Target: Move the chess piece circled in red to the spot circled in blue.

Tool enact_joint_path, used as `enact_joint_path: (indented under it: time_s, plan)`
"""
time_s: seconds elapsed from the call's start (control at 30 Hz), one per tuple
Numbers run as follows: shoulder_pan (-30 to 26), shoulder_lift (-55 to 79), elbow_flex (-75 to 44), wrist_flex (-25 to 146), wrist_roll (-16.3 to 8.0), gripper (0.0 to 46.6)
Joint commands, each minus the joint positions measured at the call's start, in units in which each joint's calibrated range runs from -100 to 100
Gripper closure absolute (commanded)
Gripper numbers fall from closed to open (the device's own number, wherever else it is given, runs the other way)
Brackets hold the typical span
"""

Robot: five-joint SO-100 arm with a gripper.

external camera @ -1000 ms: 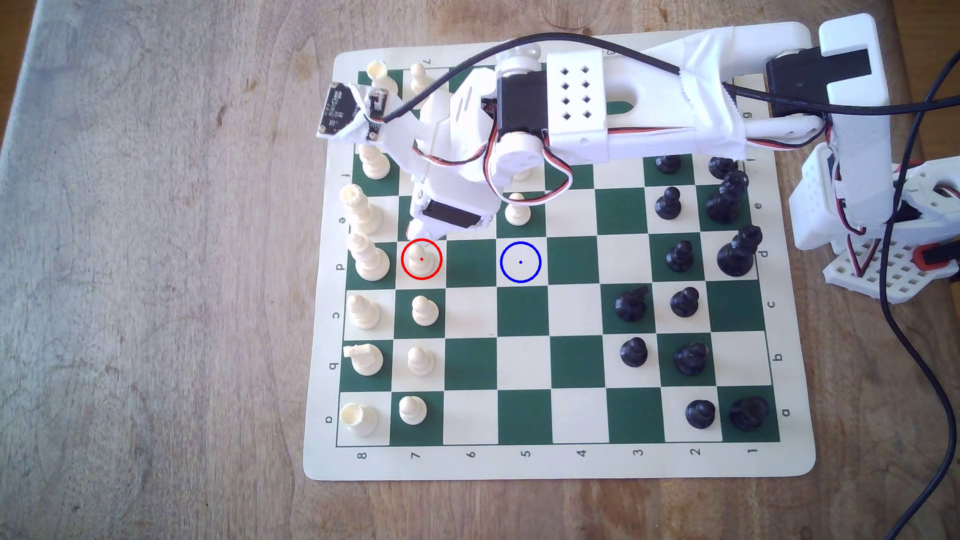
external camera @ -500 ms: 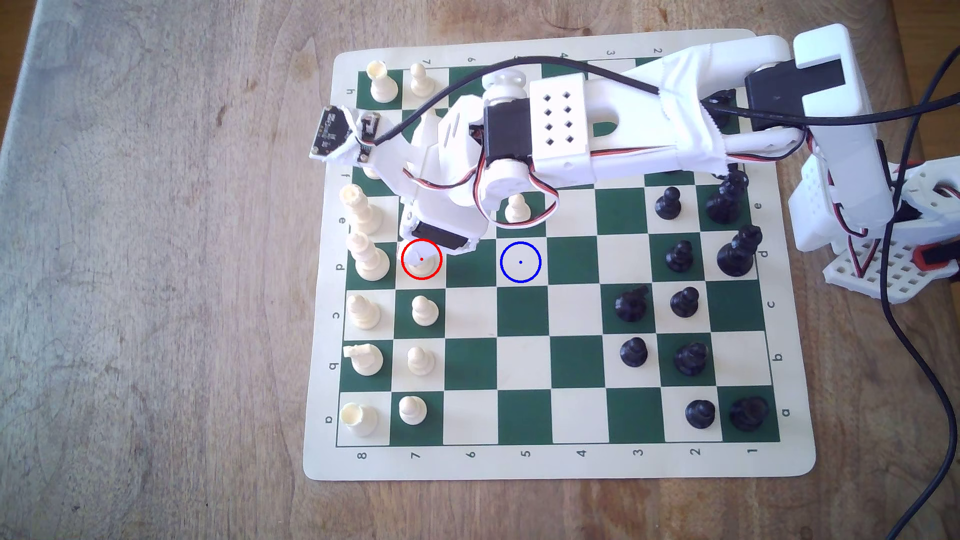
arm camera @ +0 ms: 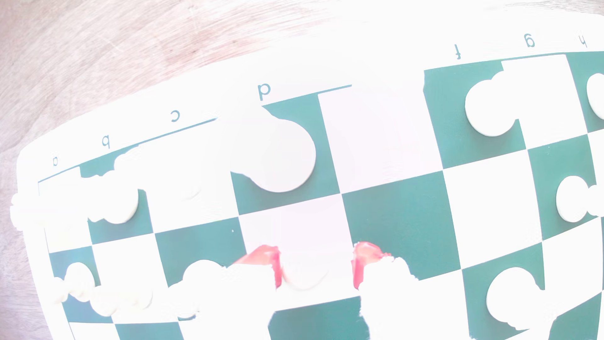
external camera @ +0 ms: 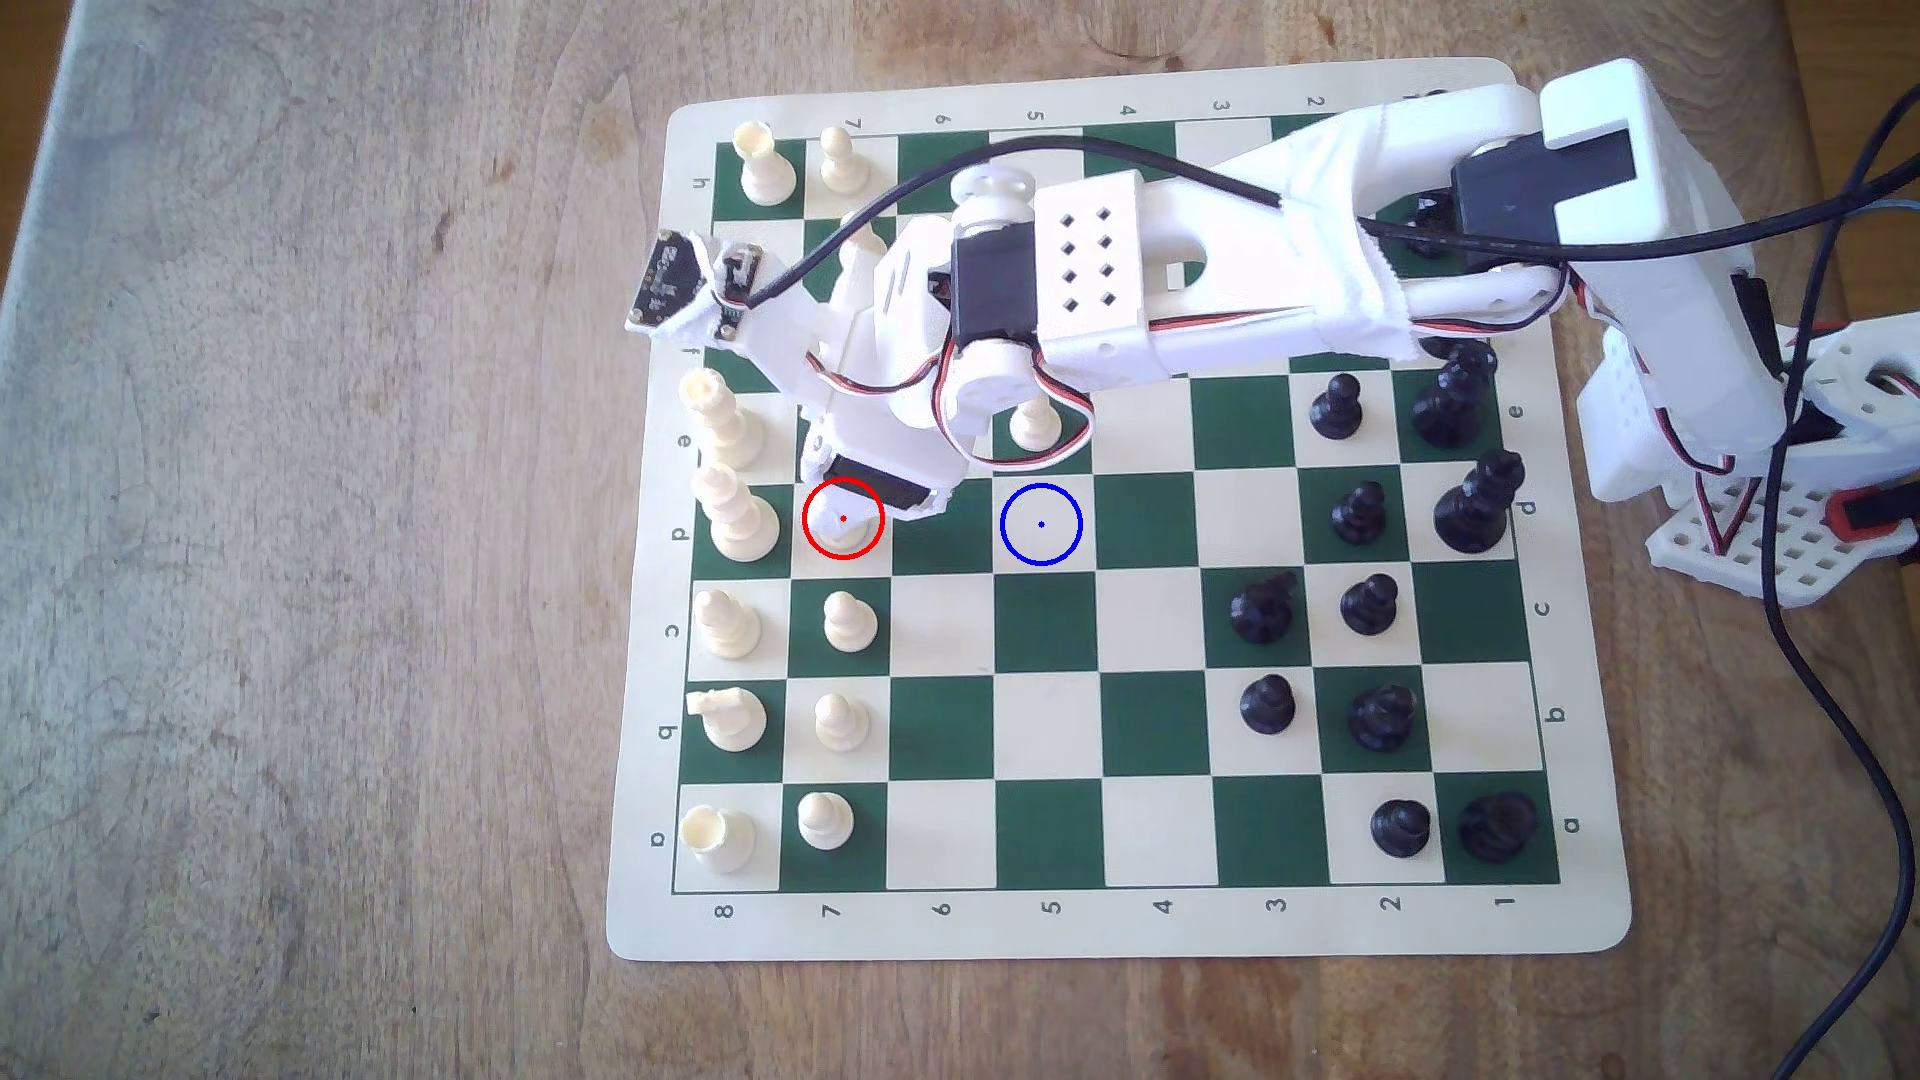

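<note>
On the green-and-cream chessboard mat (external camera: 1117, 924), the small cream-white plastic pawn (external camera: 850, 537) stands inside the red ring, between the red-tipped fingers (arm camera: 273, 261) of the white gripper (arm camera: 315, 266), open around it; the blue-ringed cream square (external camera: 1041, 524) lies two squares to the exterior view's right

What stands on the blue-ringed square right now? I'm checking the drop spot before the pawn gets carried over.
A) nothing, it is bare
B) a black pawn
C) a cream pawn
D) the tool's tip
A: in the exterior view the blue-ringed square is bare cream, with the tool two squares to its left over the red-ringed pawn, and another cream pawn one square further up the picture.
</note>
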Motion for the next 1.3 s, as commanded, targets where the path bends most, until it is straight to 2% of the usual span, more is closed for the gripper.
enact_joint_path:
  time_s: [0.0, 1.07, 1.27]
  plan:
    - [-0.52, -2.08, -2.98, -0.85, -0.39, 34.6]
    - [-2.01, -2.76, -1.08, -0.85, -1.22, 35.4]
    - [-2.16, -2.93, -1.08, -0.69, -1.27, 43.0]
